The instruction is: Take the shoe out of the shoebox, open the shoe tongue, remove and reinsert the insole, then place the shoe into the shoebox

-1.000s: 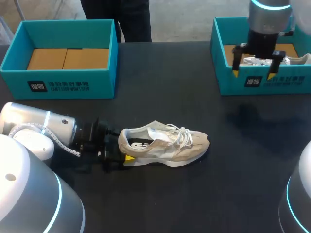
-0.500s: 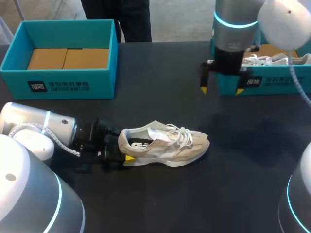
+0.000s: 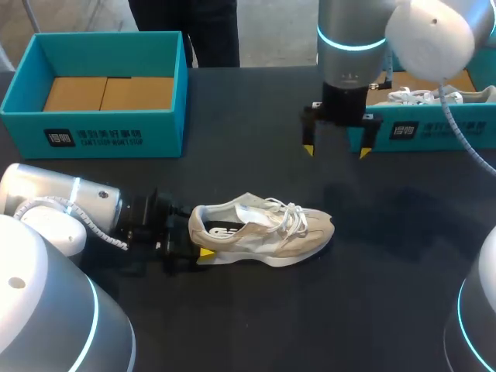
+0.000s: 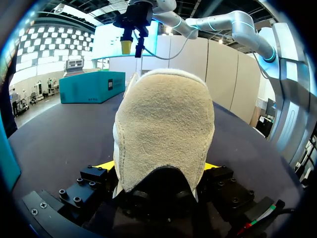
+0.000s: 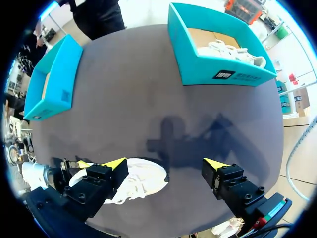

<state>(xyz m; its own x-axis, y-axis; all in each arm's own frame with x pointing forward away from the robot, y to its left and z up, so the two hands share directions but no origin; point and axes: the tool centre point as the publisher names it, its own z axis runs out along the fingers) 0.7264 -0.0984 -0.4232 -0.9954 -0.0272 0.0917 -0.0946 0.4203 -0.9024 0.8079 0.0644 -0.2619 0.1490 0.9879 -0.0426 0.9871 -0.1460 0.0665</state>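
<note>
A beige and white shoe lies on its sole on the black table, toe pointing right. My left gripper is at its heel, low over the table. In the left wrist view the heel fills the space between the yellow tips, which press on it from both sides. My right gripper hangs open and empty above the table, between the shoe and the right shoebox. In the right wrist view the shoe lies below the left finger of the open gripper.
A teal shoebox with a bare cardboard floor stands at the back left. The right teal shoebox holds another white shoe. A person stands beyond the table's far edge.
My right arm has swung left from above the right shoebox to over the open table, its gripper still open. The left arm and the shoe have not moved.
</note>
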